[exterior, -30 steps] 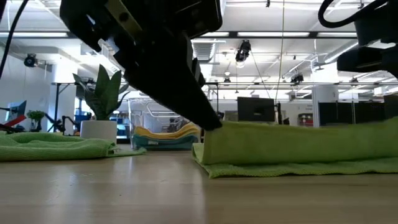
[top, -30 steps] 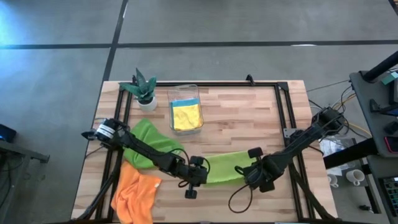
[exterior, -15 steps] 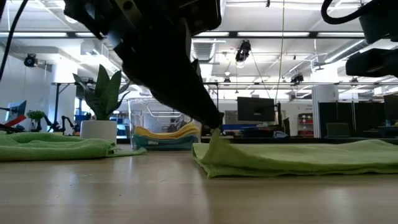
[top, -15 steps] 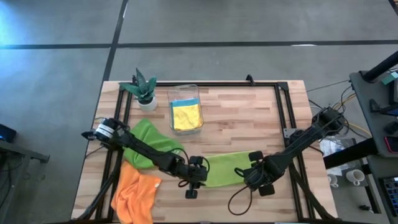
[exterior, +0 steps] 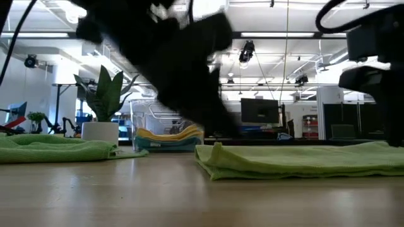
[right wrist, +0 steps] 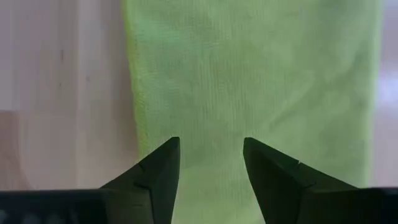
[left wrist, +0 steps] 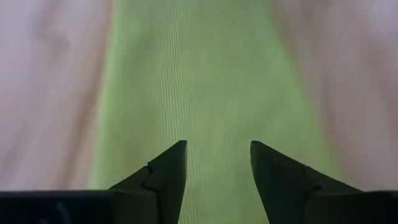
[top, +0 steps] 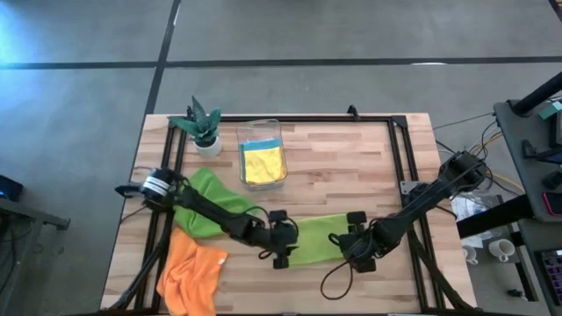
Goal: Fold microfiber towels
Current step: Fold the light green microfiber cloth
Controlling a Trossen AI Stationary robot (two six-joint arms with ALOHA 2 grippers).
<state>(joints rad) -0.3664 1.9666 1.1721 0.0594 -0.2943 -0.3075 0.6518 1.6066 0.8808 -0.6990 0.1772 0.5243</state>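
Note:
A lime green microfiber towel (top: 318, 239) lies folded into a flat strip on the wooden table near its front edge; it shows in the low view as a low lime green band (exterior: 303, 161). My left gripper (left wrist: 217, 155) is open just above the strip's left end (left wrist: 211, 81). My right gripper (right wrist: 211, 152) is open just above its right end (right wrist: 249, 74). A darker green towel (top: 206, 197) lies crumpled at the left under the left arm. An orange towel (top: 189, 272) lies at the front left corner.
A clear plastic bin (top: 262, 162) at the middle back holds a yellow towel and a blue one. A small potted plant (top: 202, 123) stands at the back left. A black frame (top: 399, 149) runs along the table's edges. Bare wood shows at the back right.
Both grippers have opened and let go of the lime green towel. The layer they held raised has dropped and now lies flat on the strip. The left gripper has shifted a little toward the table's right.

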